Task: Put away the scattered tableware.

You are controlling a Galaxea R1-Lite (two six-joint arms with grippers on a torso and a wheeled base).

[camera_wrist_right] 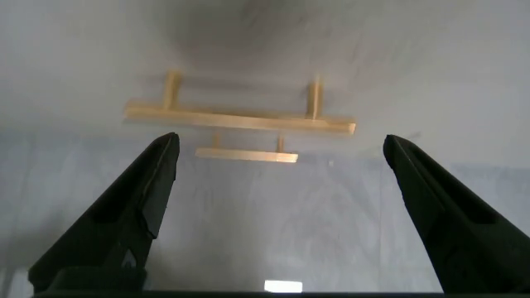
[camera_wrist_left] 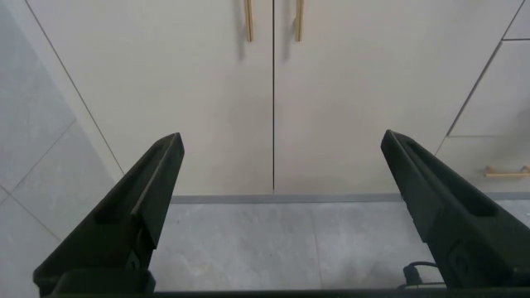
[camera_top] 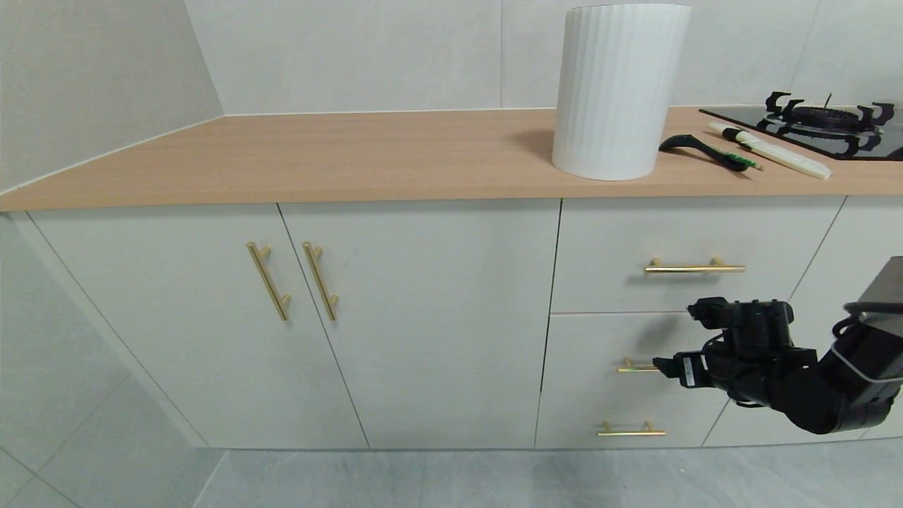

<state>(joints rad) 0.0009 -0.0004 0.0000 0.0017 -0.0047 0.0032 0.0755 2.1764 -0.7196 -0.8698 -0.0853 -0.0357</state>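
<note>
Here, right pincer [camera_wrist_right: 280, 139] wide open, facing handle [camera_wrist_right: 240, 121]

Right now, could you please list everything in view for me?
countertop: one, light wood, along the wall
container: one, white, upright on the countertop
hob: one, black, countertop's right end
black utensil: one, black, lying right of the container
long utensil: one, cream, between black utensil and hob
cabinet doors: two, pale grey, lower left
drawers: three, pale grey, stacked lower right
handles: five, gold, on doors and drawers
left gripper: one, black, open, facing the doors
right gripper: one, black, open, at the middle drawer's handle
</note>
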